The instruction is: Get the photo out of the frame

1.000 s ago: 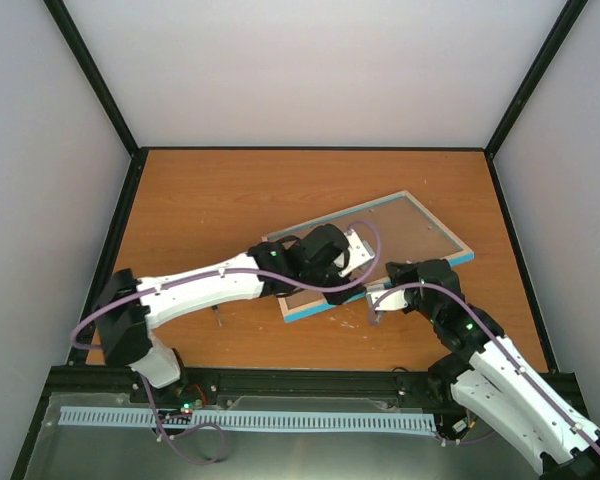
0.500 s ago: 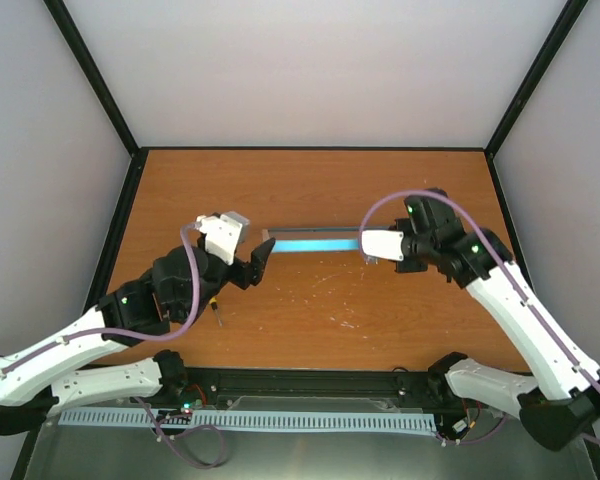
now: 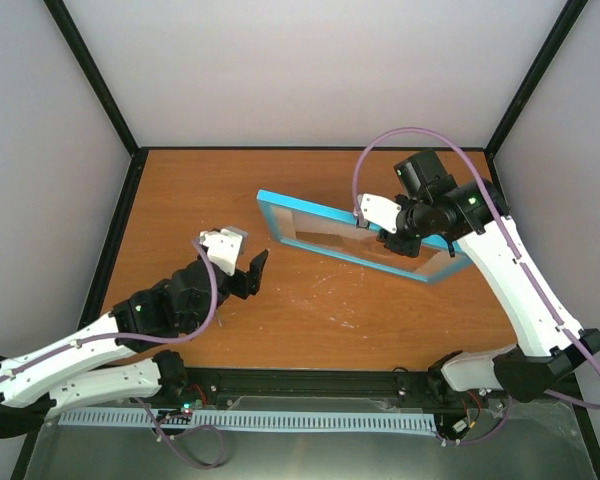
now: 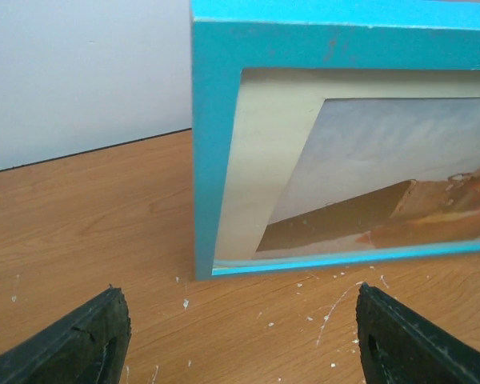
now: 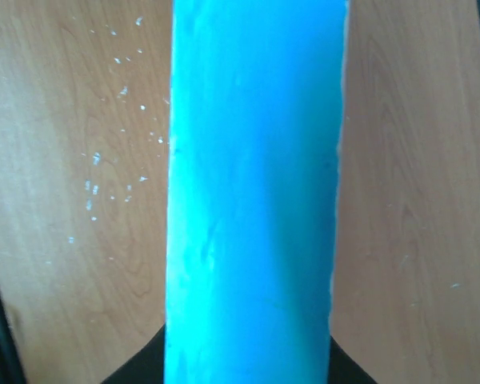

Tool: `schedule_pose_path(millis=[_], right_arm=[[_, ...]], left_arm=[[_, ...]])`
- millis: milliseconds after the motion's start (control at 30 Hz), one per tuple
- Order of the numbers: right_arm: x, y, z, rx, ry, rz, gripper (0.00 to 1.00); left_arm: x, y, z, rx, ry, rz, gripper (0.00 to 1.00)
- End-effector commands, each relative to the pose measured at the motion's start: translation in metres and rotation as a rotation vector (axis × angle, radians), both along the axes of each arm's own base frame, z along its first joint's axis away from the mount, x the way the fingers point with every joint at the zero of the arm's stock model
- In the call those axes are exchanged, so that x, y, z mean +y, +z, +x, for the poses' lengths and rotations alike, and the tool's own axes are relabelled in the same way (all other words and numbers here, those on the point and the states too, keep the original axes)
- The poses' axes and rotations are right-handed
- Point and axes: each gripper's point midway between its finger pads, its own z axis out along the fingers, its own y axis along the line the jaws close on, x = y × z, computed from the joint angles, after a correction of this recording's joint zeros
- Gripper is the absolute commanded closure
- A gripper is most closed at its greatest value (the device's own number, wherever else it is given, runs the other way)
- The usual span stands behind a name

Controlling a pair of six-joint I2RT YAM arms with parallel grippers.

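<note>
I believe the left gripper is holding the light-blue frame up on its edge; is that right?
Not quite: the right gripper holds the frame up on its edge, as the top external view shows; the left gripper stands open, apart.

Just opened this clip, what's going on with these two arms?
The right hand is shut on the upper edge of the light-blue frame, holding it tilted up over the table with its front facing the left arm. The left hand hovers open, short of the frame and touching nothing. The glazing shows mostly reflections, so the photo cannot be made out.
</note>
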Motion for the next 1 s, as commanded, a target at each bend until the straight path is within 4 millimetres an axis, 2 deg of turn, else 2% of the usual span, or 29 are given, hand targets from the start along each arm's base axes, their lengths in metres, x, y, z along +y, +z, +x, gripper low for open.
schedule_pose_path(millis=[0, 200, 467, 667, 833, 867, 967], right_arm=[[0.018, 0.044, 0.002, -0.030, -0.043, 0.162, 0.97], [0.030, 0.028, 0.006, 0.143, -0.137, 0.187, 0.97], [0.035, 0.005, 0.035, 0.216, -0.224, 0.166, 0.97], [0.033, 0.000, 0.079, 0.335, -0.289, 0.259, 0.97], [0.013, -0.009, 0.127, 0.411, -0.388, 0.344, 0.97], [0.004, -0.013, 0.137, 0.410, -0.416, 0.346, 0.97], [-0.007, -0.020, 0.153, 0.437, -0.456, 0.377, 0.97]], left_arm=[[0.007, 0.007, -0.002, -0.002, 0.028, -0.081, 0.23], [0.005, -0.008, -0.003, 0.036, 0.028, -0.088, 0.23], [-0.003, -0.016, -0.004, 0.062, 0.005, -0.106, 0.23], [-0.019, -0.042, -0.005, 0.151, -0.020, -0.107, 0.23], [-0.030, -0.057, -0.004, 0.201, -0.021, -0.109, 0.24], [-0.033, -0.058, -0.004, 0.204, -0.026, -0.114, 0.24], [-0.043, -0.056, -0.004, 0.201, -0.059, -0.122, 0.23]])
